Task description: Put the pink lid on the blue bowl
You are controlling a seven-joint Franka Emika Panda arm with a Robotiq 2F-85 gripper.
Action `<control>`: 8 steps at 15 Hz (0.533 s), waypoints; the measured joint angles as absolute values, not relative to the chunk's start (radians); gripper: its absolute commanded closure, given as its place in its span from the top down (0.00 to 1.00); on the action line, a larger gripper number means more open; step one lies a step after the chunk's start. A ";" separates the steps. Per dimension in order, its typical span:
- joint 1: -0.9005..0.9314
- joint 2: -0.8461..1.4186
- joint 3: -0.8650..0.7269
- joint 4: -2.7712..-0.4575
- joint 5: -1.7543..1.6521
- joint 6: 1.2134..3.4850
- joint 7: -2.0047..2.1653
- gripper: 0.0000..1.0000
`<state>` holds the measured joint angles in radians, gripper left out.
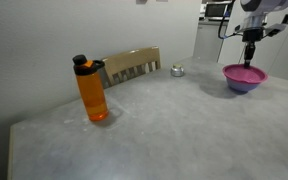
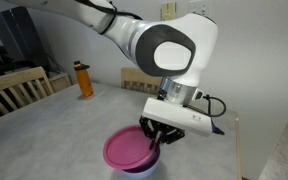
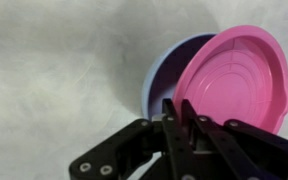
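Observation:
The pink lid [image 3: 239, 80] lies tilted over the blue bowl [image 3: 162, 85], shifted to one side so part of the bowl's rim and inside still shows. My gripper [image 3: 179, 108] is at the lid's near edge, its fingers almost together and pinching the lid's rim. In both exterior views the gripper [image 1: 250, 58] [image 2: 154, 140] points down at a slant onto the lid [image 1: 246, 71] [image 2: 127, 148], which rests on the bowl [image 1: 242, 85] [image 2: 144, 169] on the table.
An orange bottle with a black cap [image 1: 93, 92] [image 2: 84, 80] stands on the table well away from the bowl. A small silvery jar [image 1: 177, 70] sits near the wooden chair [image 1: 134, 64] [image 2: 14, 90]. The bowl is near the table's edge.

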<state>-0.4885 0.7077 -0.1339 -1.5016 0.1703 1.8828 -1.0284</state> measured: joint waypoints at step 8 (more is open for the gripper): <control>-0.534 0.716 -0.134 -1.455 0.195 1.882 -1.028 0.03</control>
